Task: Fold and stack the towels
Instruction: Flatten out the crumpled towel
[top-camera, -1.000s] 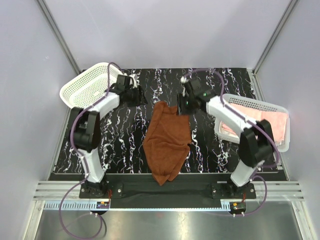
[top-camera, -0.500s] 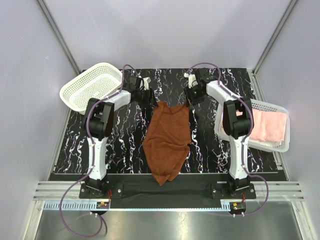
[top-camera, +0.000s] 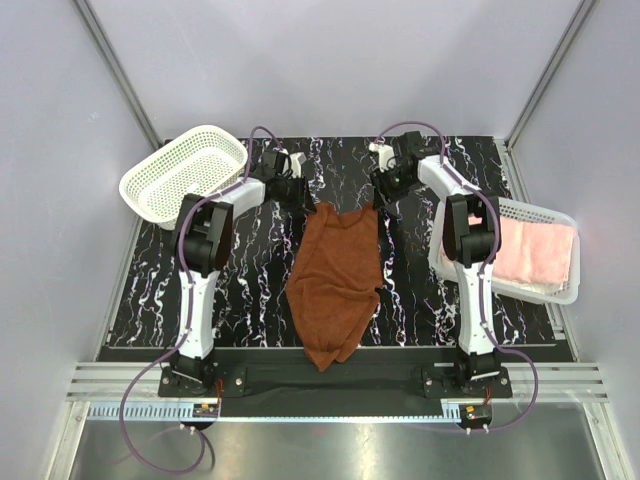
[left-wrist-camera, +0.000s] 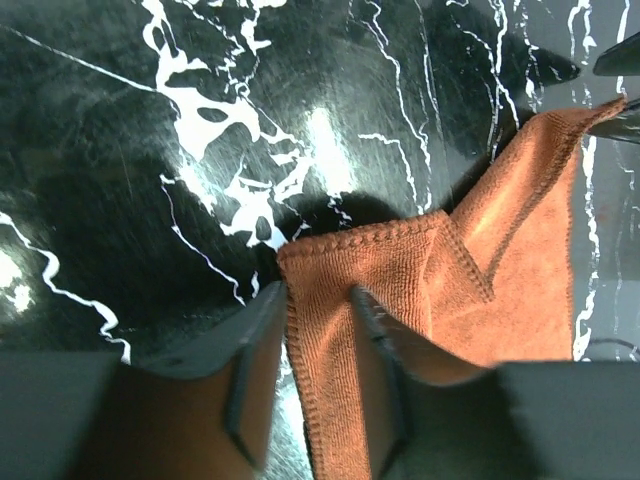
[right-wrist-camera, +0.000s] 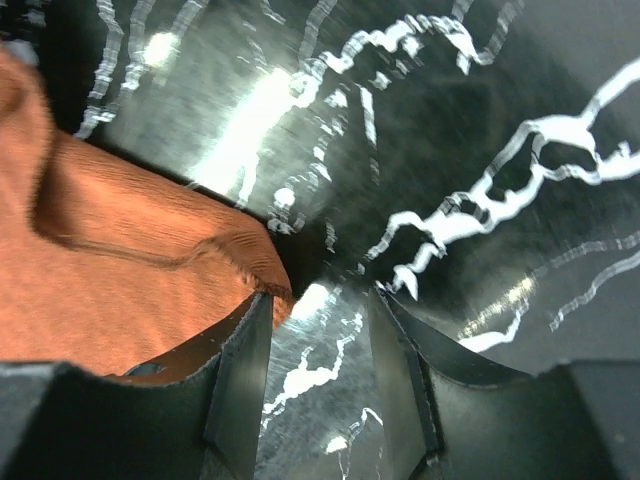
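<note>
Right, the rust-brown towel (top-camera: 335, 280) lies in the middle of the table (top-camera: 240, 270), long and rumpled. Its near end is down by the arm bases and its far edge runs between the two grippers. Its left side is folded over in a strip as it lies.

At the far left corner, the left gripper (left-wrist-camera: 316, 292) has the hem running up between its fingers, one on each side of the cloth. It's not pinched yet, just short of it, with the fingers still closing.

At the far right corner, the right gripper (right-wrist-camera: 322, 293) stands about half open with bare tabletop showing between its fingers. The towel's corner sits against the tip of one finger, not between them, so by my reading that hand holds nothing.

Out to the right, the pale pink towel (top-camera: 535, 250) lies loose in a white basket (top-camera: 560, 295), and a second white basket (top-camera: 165, 195) sits at the far left. The cream towel I can't pick out.

So it's early going: no proper fold made, no stack begun, and all three towels to do. This looks like the squaring-up step ahead of the first fold.
</note>
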